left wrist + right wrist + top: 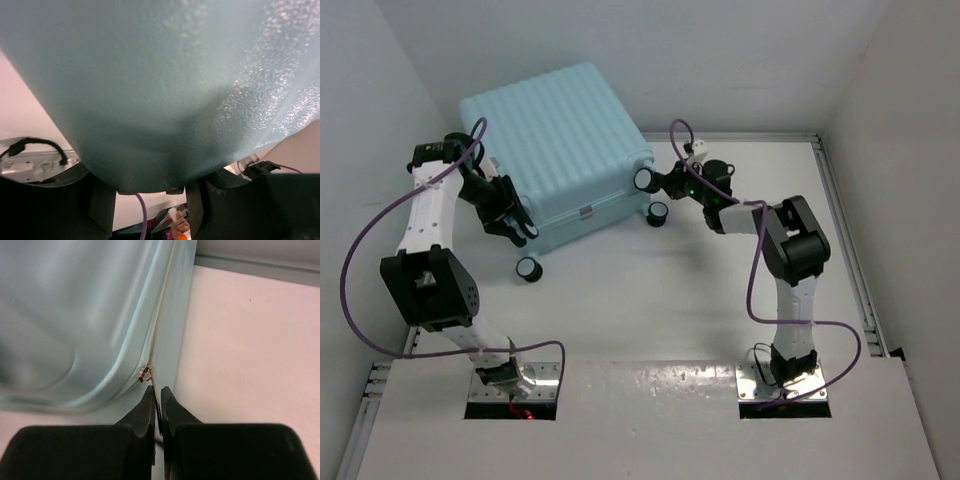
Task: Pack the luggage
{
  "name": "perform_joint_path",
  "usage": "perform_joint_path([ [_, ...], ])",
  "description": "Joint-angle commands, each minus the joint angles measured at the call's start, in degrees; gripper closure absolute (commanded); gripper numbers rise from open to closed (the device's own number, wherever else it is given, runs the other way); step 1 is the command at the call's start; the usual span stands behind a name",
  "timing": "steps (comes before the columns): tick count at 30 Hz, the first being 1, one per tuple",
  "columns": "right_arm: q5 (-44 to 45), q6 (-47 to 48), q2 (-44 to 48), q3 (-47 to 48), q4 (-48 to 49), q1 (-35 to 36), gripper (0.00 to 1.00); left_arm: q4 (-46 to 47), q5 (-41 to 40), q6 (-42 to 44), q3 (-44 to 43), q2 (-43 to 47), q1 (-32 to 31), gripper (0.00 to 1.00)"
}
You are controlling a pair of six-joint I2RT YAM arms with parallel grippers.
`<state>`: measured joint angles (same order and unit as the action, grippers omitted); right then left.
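White table [650,300], unlabelled closed luggage [555,150].

Luggage [555,150] blocks far-left corner, hard vs back wall [650,50]. Bare bench [650,300] in front & to right = free passage. Left arm [430,220] crowds luggage's left side.

Robot test cell, lab-type. Two arms [430,250] bolted to a white table [650,300]. Plain white walls [880,90] enclose it (three sides).

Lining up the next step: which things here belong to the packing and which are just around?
In the job: luggage, closed; its zipper pull, pinched by the right gripper; left gripper against the shell.

Just around: purple cables.
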<state>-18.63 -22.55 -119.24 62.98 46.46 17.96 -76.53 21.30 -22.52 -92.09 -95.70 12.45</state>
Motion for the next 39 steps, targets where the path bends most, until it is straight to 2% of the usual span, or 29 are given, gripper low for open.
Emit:
perform_joint_path([
  [1, 15.91, 2.16, -4.41, 8.02, -3.3, -8.2, 1.0, 34.51, -24.73, 3.09, -4.23, -7.75, 6.01, 1.0],
  [9, 13.54, 1.72, -16.63, 26.82, -4.71, -8.2, 1.0, 35.66, -21.39, 9.07, -6.26, -11.35, 5.48, 1.0],
  [12, 12.4, 0.32, -22.87, 40.4, -5.15, -7.85, 1.0, 37.06, -21.3, 11.53, -5.03, -11.35, 3.99, 1.0],
  [15, 12.66, -1.44, -31.12, 47.83, -6.38, -7.15, 1.0, 37.6, -20.51, 12.77, -3.01, -10.65, 2.32, 1.0],
  [16, 12.83, -2.32, -34.88, 56.29, -6.38, -6.45, 1.0, 37.6, -20.51, 13.46, -3.0, -10.65, 1.71, 1.0],
  [17, 13.09, -2.85, -36.92, 58.98, -6.03, -6.35, 1.0, 37.6, -19.81, 13.99, -2.48, -10.65, 1.7, 1.0],
  [18, 14.31, -3.55, -42.51, 64.49, -6.2, -5.83, 1.0, 37.6, -20.33, 14.69, -2.48, -10.12, 1.01, 1.0],
  [19, 14.94, -3.47, -44.31, 70.12, -7.86, -5.13, 1.0, 37.6, -20.33, 15.22, -1.61, -10.12, 0.3, 1.0],
  [21, 15.9, -3.56, -48.69, 74.56, -7.44, -3.81, 1.0, 37.6, -20.24, 16.45, -0.9, -9.59, -1.1, 1.0],
  [22, 16.43, -4.08, -48.89, 74.13, -5.69, -2.94, 1.0, 37.6, -19.72, 17.59, -0.2, -8.64, -1.63, 0.92],
  [24, 16.0, -7.48, -48.02, 71.42, -4.89, -1.88, 0.85, 37.6, -17.71, 18.56, 0.33, -7.84, -3.03, 0.66],
  [25, 15.21, -8.21, -47.15, 70.01, -3.41, -1.61, 0.75, 37.6, -17.7, 18.57, 0.34, -7.83, -3.57, 0.46],
  [26, 13.12, -10.22, -43.66, 64.34, -0.17, -1.09, 0.55, 37.6, -17.7, 18.57, 0.34, -6.62, -4.18, 0.28],
  [27, 13.1, -10.24, -43.62, 61.76, -0.14, -1.08, 0.46, 37.6, -17.7, 18.57, 0.34, -6.08, -4.19, 0.28],
  [28, 10.83, -11.11, -39.97, 55.73, 3.52, -1.43, 0.4, 37.6, -16.91, 18.57, 0.34, -5.55, -4.19, 0.21],
  [30, 5.99, -12.44, -33.27, 47.0, 5.13, -2.4, 0.3, 38.99, -16.3, 17.95, -0.19, -4.59, -4.19, 0.16],
  [31, 0.5, -14.96, -27.07, 42.45, 4.44, -3.27, 0.28, 39.0, -14.98, 17.95, -0.19, -3.54, -4.19, 0.15],
  [32, -1.3, -16.2, -22.92, 37.7, 3.3, -4.41, 0.25, 39.79, -14.19, 17.34, -0.19, -3.01, -4.19, 0.15],
  [33, -3.23, -16.91, -22.88, 33.83, 2.25, -5.64, 0.25, 40.49, -13.4, 17.34, -0.19, -2.39, -4.19, 0.14],
  [34, -10.13, -18.74, -17.48, 32.31, 1.28, -6.17, 0.25, 40.5, -11.13, 17.34, -0.19, -1.78, -4.19, 0.14],
  [36, -13.43, -19.81, -14.02, 25.66, -5.03, -7.66, 0.24, 41.37, -9.44, 16.29, -0.19, 0.33, -4.19, 0.14],
  [38, -20.62, -19.21, -7.78, 22.29, -7.78, -8.63, 0.21, 42.95, -8.3, 15.23, 1.38, 2.53, -4.19, 0.13],
  [39, -23.18, -16.24, -4.72, 17.66, -14.22, -8.64, 0.21, 42.96, -8.29, 15.23, 1.39, 4.54, -4.19, 0.13],
])
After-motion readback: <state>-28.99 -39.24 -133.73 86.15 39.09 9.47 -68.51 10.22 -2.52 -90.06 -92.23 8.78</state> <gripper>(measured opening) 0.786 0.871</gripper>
